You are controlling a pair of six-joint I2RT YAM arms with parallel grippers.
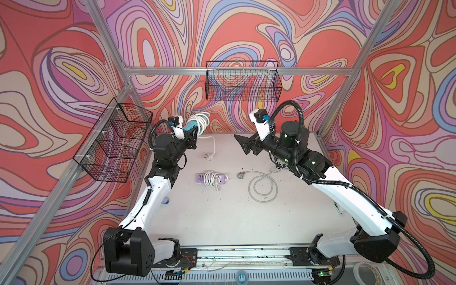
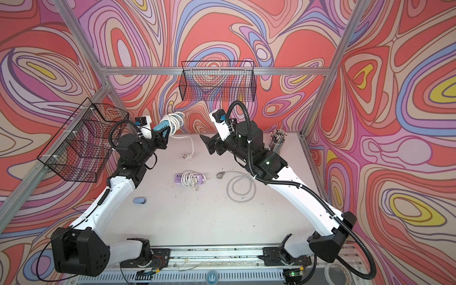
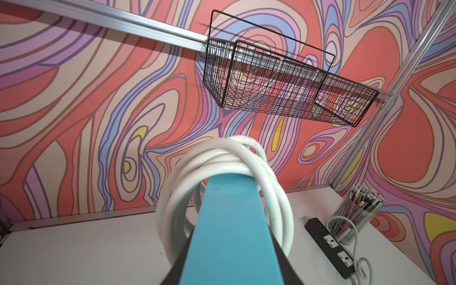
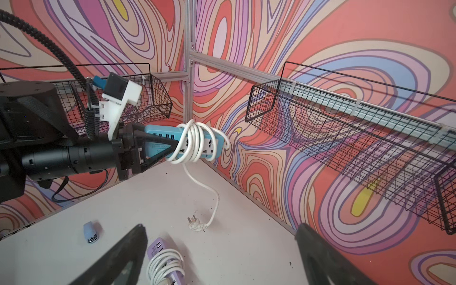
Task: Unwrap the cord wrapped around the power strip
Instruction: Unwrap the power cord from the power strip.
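My left gripper (image 1: 190,134) (image 4: 171,148) (image 3: 230,249) is shut on one end of a blue power strip (image 1: 190,126) (image 2: 160,127) (image 3: 232,222) (image 4: 158,129), holding it raised near the back left wall. A white cord (image 1: 201,121) (image 2: 174,120) (image 3: 222,158) (image 4: 195,143) is coiled several times around the strip's free half. The cord's tail hangs down to the table and ends in a plug (image 1: 206,156) (image 2: 185,156) (image 4: 195,225). My right gripper (image 1: 243,145) (image 2: 207,145) (image 4: 220,229) hangs open in the air to the right of the strip, holding nothing.
A purple power strip (image 1: 200,177) (image 2: 179,177) (image 4: 154,249) with its own wound cord lies mid-table. A loose grey cord loop (image 1: 262,185) lies to its right. A black power strip (image 3: 328,246) and pencil cup (image 2: 277,139) stand at back right. A stapler (image 2: 140,199) sits left. Wire baskets (image 1: 243,81) (image 1: 116,140) hang on the walls.
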